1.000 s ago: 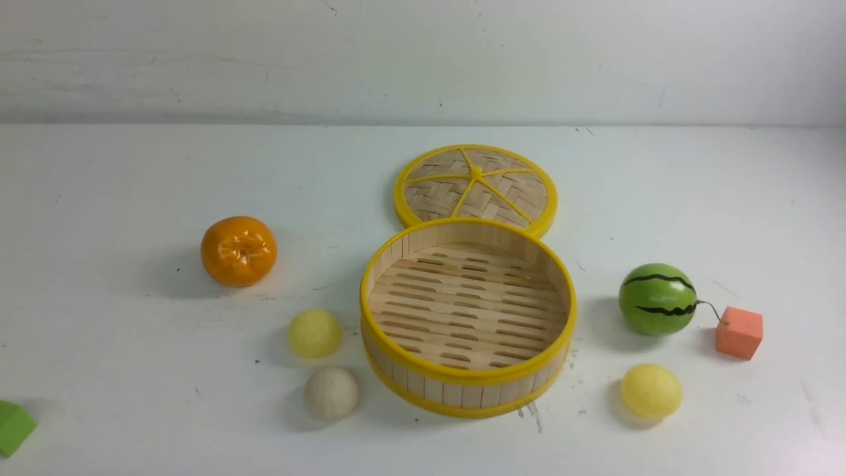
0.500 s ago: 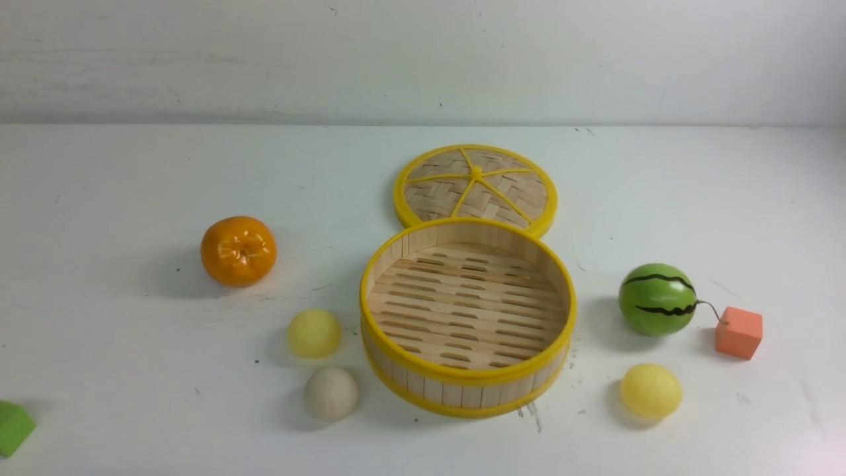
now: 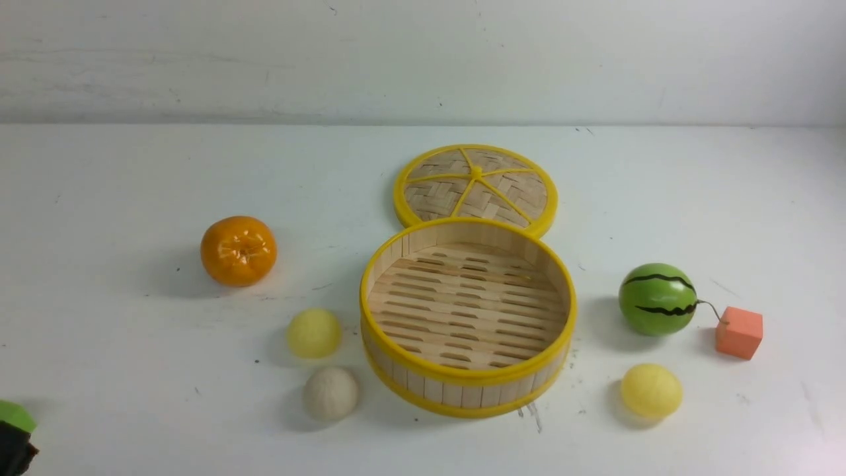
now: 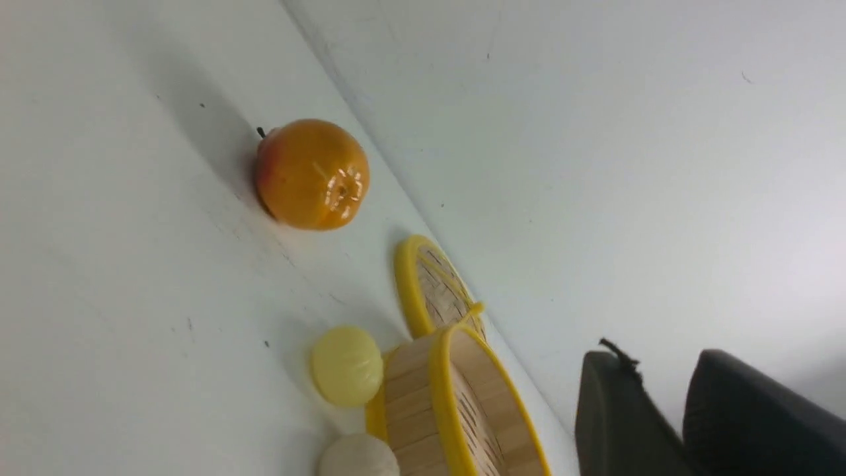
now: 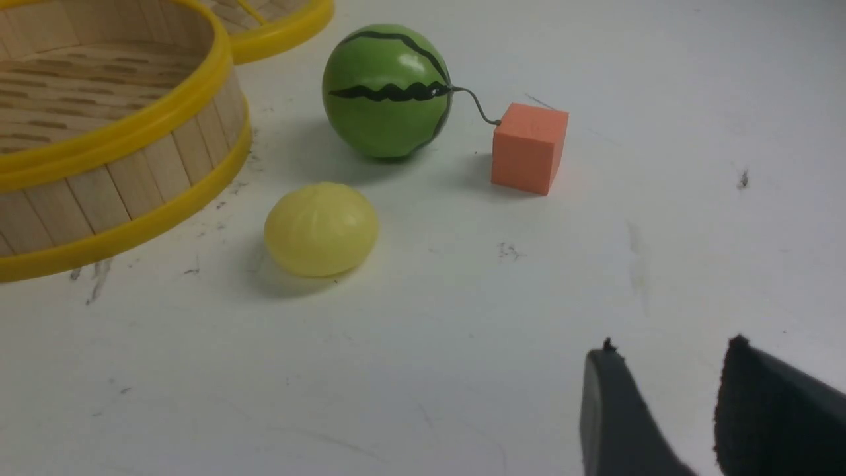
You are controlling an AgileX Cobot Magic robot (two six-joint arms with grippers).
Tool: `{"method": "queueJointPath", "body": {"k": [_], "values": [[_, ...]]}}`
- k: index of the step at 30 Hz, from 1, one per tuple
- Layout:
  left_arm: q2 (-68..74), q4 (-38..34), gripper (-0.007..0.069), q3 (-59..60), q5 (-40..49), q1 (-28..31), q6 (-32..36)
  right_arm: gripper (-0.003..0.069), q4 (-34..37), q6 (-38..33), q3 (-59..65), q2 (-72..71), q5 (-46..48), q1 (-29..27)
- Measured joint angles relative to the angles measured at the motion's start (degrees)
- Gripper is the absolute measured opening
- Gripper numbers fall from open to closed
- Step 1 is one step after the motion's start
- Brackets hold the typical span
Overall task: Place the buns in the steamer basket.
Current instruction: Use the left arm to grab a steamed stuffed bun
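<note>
The steamer basket (image 3: pixel 462 395) stands mid-table with nothing in it. A pale yellow bun (image 3: pixel 314 333) and a beige bun (image 3: pixel 331 393) lie just left of it. A second yellow bun (image 3: pixel 651 391) lies to its right. My left gripper (image 4: pixel 657 360) is open and empty, off to the left of the basket (image 4: pixel 413 390), well apart from the yellow bun (image 4: pixel 347 365) and beige bun (image 4: pixel 359 456). My right gripper (image 5: pixel 671 350) is open and empty above bare table, nearer me and to the right of the yellow bun (image 5: pixel 321 229).
The woven lid (image 3: pixel 476 185) lies flat behind the basket. An orange (image 3: pixel 238 250) sits at the left. A watermelon ball (image 3: pixel 657 299) and an orange cube (image 3: pixel 739 332) sit at the right. A green block (image 3: pixel 13 415) lies at the front left, with a dark arm part (image 3: pixel 13 453) over it.
A dark part of my left arm has come into the front view's bottom left corner and covers part of the green block. The buns and basket have not moved.
</note>
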Motion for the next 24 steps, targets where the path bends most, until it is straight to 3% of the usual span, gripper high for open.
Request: {"method": "queueJointPath", "body": {"k": [3, 4, 11, 14, 16, 20, 24], "values": [[0.0, 0.7, 0.0026, -5.3, 5.1, 0.0, 4.1, 0.0239, 0.0, 0.0, 0.0, 0.0, 0.0, 0.0], [0.6, 1.5, -0.0013, -10.0, 10.0, 0.0, 8.5, 0.0239, 0.0, 0.0, 0.0, 0.0, 0.0, 0.0], [26.4, 7.3, -0.0013, -29.5, 40.6, 0.0, 21.0, 0.0239, 0.0, 0.0, 0.0, 0.0, 0.0, 0.0], [38.8, 11.1, -0.0013, -33.3, 47.3, 0.0, 25.0, 0.0239, 0.0, 0.0, 0.0, 0.0, 0.0, 0.0], [49.0, 14.1, -0.0013, -35.8, 48.0, 0.0, 26.7, 0.0239, 0.0, 0.0, 0.0, 0.0, 0.0, 0.0], [65.2, 13.2, -0.0013, -41.9, 47.6, -0.8, 27.3, 0.0239, 0.0, 0.0, 0.0, 0.0, 0.0, 0.0], [77.0, 14.9, -0.0013, -51.4, 46.8, -10.0, 27.0, 0.0239, 0.0, 0.0, 0.0, 0.0, 0.0, 0.0]]}}
